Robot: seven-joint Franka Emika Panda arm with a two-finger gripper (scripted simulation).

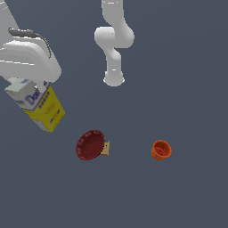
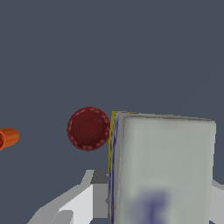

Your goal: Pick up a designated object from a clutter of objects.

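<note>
The carton (image 1: 39, 106) has a yellow lower body and a white upper part with blue lettering. It hangs tilted under my gripper (image 1: 41, 85) at the exterior view's left, and looks raised off the floor. In the wrist view the carton's white end (image 2: 162, 170) fills the space between my fingers (image 2: 99, 192), which press on both its sides. My gripper (image 2: 158, 197) is shut on it. The dark red ridged bowl (image 1: 90, 144) lies apart from the carton, and also shows in the wrist view (image 2: 88, 128).
A small tan block (image 1: 106, 148) touches the bowl's side toward the exterior view's right. A small orange cup (image 1: 161, 150) stands farther right, and shows at the wrist view's edge (image 2: 8, 138). The arm's white base (image 1: 113, 78) stands at the back.
</note>
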